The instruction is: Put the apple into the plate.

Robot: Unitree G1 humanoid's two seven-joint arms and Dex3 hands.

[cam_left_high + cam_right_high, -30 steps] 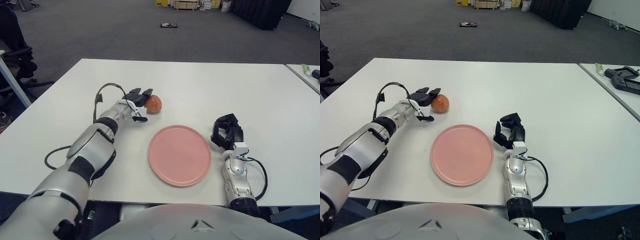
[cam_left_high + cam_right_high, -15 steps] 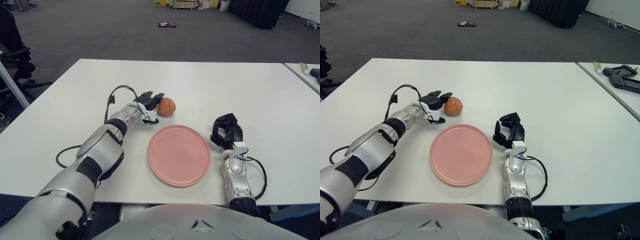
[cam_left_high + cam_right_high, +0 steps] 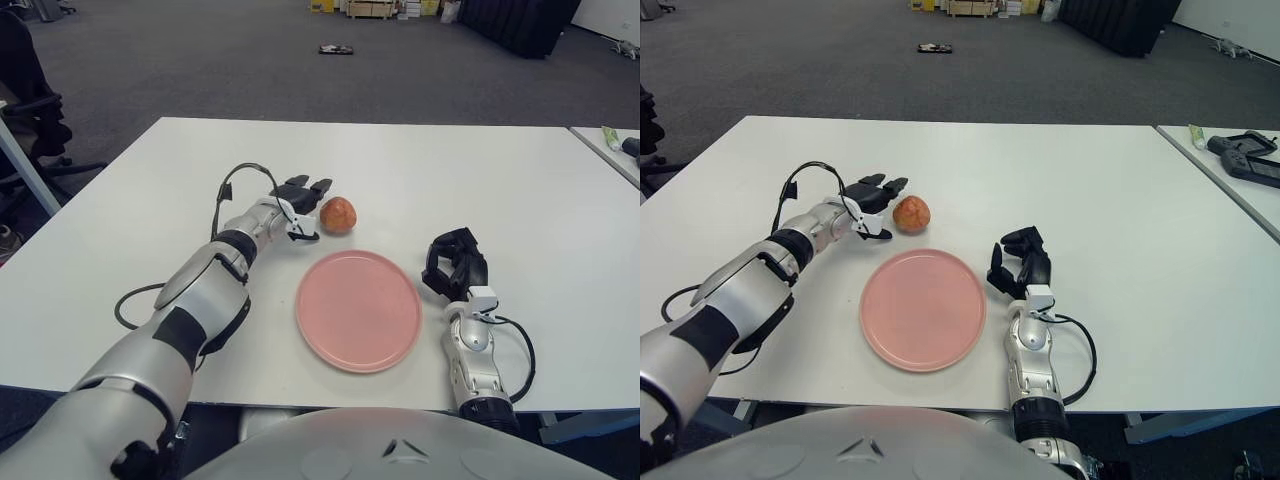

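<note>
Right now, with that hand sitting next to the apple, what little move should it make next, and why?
Probably the left hand should slide a touch to its right and close its fingers around the apple. The fingers are spread just left of the apple with a small gap showing, so nothing is held yet, and the plate lies close in front. The right hand shows right of the plate.

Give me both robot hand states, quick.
Left robot hand: open, just left of the apple, not holding it.
Right robot hand: curled but not shut, empty.
</note>
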